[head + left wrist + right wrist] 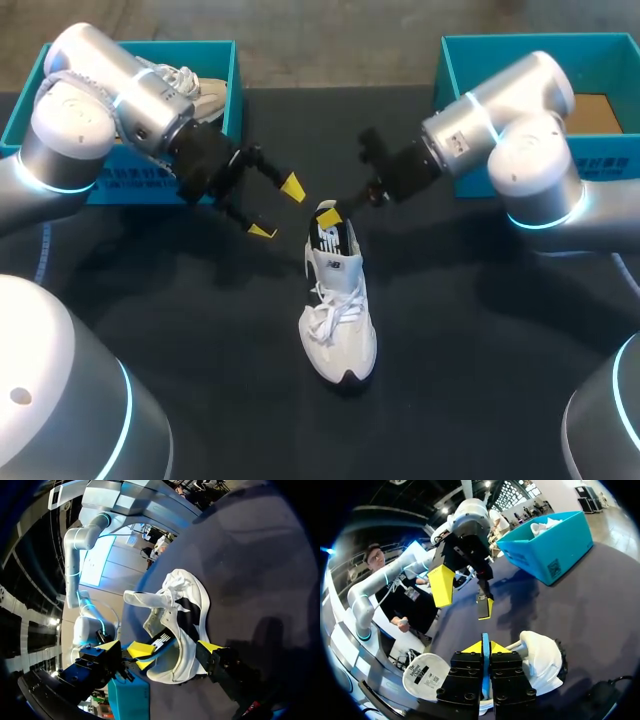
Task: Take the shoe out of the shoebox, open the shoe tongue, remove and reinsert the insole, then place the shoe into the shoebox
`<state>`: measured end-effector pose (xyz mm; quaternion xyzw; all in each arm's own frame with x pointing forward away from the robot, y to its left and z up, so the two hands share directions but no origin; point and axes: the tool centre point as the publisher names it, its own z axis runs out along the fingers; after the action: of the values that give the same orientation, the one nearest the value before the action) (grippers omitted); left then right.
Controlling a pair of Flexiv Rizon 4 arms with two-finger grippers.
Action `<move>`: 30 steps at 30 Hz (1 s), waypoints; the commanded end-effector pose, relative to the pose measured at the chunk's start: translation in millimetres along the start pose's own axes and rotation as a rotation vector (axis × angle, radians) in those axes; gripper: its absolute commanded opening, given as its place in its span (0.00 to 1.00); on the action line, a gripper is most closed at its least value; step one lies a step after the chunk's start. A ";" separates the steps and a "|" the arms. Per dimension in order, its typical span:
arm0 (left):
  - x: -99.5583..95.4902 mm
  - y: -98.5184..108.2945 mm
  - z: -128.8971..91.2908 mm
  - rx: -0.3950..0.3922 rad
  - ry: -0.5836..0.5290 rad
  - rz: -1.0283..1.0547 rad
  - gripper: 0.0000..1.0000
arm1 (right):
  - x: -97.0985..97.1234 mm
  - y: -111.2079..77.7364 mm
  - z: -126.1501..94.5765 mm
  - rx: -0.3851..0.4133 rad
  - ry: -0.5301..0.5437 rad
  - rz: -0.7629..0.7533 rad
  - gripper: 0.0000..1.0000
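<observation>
Insole reinsertion underway, shoe out on the worktop (480, 350).
White shoe (338, 300) lies mid-worktop, heel end towards the two teal shoeboxes (232, 80). Right gripper (330, 213) jaws are pinched narrow on the thin blue-edged insole (328, 238) standing up out of the heel opening. Left gripper (277, 208) hangs just beside the heel with jaws wide, holding nothing.

The table (480, 350) has a dark, matte top. A white shoe (338, 320) with white laces lies near its middle, sole down, toe toward the near edge and heel toward the far edge. A teal left box (190, 46) stands at the far left corner and a teal right box (540, 40) at the far right corner, both well apart from the shoe.
</observation>
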<state>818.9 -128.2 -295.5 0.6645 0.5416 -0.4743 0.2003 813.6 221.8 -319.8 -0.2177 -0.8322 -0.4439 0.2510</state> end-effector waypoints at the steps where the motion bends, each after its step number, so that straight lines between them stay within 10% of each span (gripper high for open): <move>1: -0.9 1.0 -0.4 0.004 0.005 0.000 1.00 | -9.4 7.1 5.4 0.044 0.008 -0.002 0.00; 22: 1.4 -2.3 5.9 0.008 -0.010 -0.006 1.00 | 0.7 -28.4 17.4 0.111 0.044 0.089 0.00; 25: 1.4 -2.2 5.7 0.009 -0.009 -0.005 1.00 | 2.3 -22.4 13.5 0.109 0.028 0.074 0.29; 30: 0.9 -2.5 5.0 0.008 -0.010 -0.003 1.00 | 6.2 -15.7 9.4 0.101 0.006 0.059 0.38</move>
<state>813.9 -131.0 -297.7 0.6614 0.5404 -0.4802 0.1999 801.3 223.4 -338.2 -0.2249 -0.8439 -0.3963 0.2831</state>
